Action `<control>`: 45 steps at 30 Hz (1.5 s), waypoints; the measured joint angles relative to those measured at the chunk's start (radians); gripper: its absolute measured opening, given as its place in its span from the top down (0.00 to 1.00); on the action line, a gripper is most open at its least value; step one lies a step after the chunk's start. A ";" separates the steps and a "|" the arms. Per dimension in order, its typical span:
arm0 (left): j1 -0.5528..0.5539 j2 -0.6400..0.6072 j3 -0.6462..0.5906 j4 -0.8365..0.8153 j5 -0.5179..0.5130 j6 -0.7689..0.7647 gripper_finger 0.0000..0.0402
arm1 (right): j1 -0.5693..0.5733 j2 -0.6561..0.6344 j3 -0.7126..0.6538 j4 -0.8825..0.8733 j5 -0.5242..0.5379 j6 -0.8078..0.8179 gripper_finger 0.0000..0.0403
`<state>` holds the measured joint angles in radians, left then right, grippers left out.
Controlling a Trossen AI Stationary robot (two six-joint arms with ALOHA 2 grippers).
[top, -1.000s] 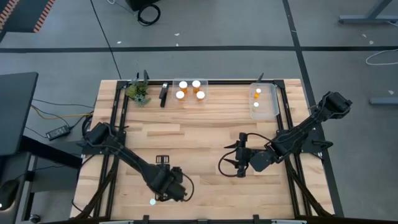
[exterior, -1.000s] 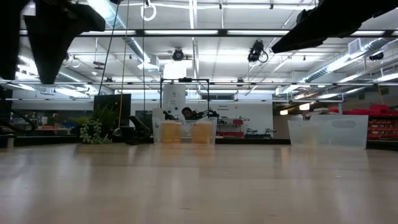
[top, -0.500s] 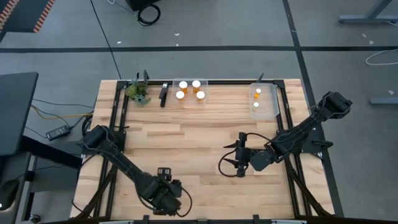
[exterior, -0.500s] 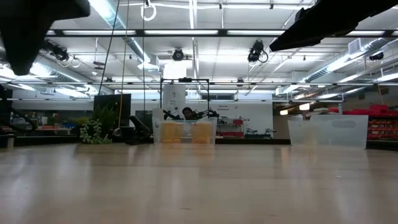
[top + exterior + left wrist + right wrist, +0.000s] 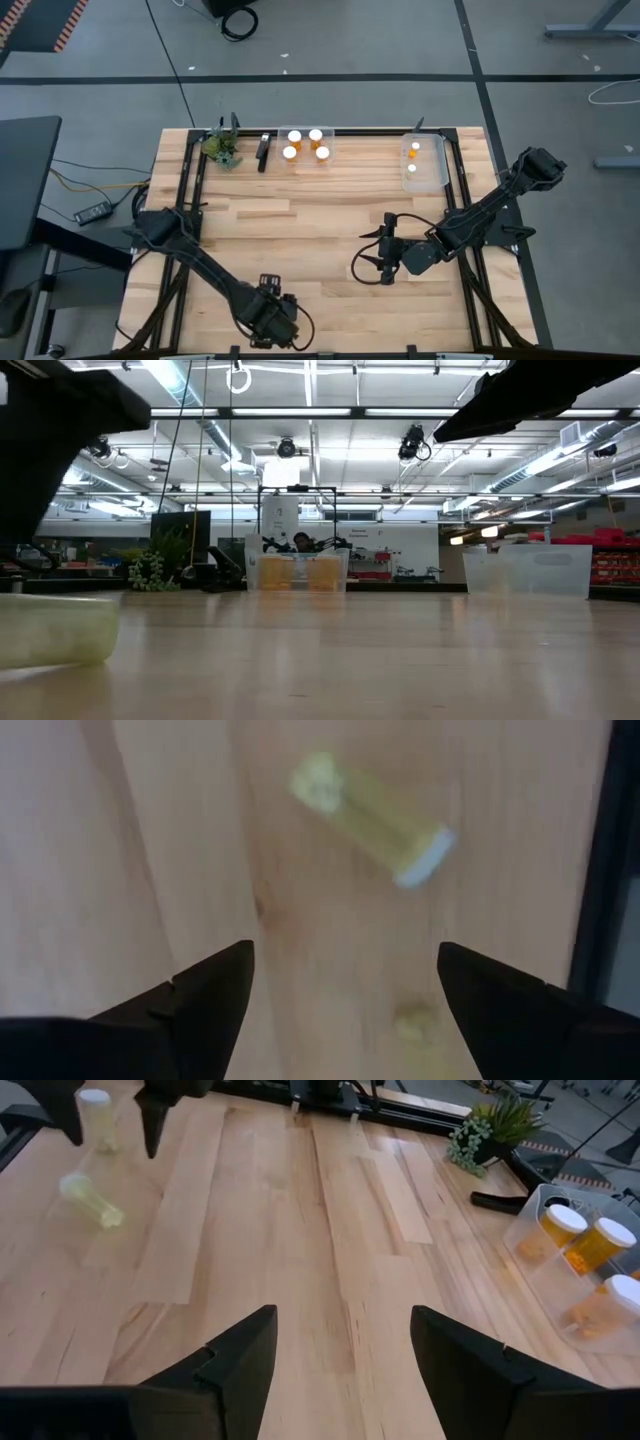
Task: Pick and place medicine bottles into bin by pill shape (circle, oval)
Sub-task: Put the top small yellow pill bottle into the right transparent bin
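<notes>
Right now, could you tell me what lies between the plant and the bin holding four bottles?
A small black object lies there, between plant and bin; the high view shows it.

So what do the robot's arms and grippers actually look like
Both arms are dark, nearly black, jointed segments with black cables looping beside them. The left gripper and right gripper each have two matte black, wedge-shaped fingers. No markings are visible.

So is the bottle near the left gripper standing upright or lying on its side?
On its side. The bottle lies flat on the wood beyond the open left gripper, white cap pointing sideways; the right wrist view shows it lying too.
</notes>
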<state>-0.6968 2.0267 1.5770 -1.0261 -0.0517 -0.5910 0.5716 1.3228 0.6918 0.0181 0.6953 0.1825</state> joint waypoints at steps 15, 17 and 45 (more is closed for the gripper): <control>0.030 0.016 0.000 0.103 -0.007 0.001 0.19 | 0.000 0.000 0.000 0.000 0.000 0.000 0.41; 0.023 0.017 0.000 0.103 -0.006 0.034 0.20 | 0.000 0.000 0.000 0.000 0.000 0.000 0.41; 0.063 0.042 0.000 0.208 0.054 -0.153 0.31 | 0.000 0.000 0.000 0.000 0.000 0.008 0.41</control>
<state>-0.6342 2.0686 1.5768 -0.8183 0.0018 -0.7445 0.5716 1.3228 0.6914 0.0177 0.6952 0.1902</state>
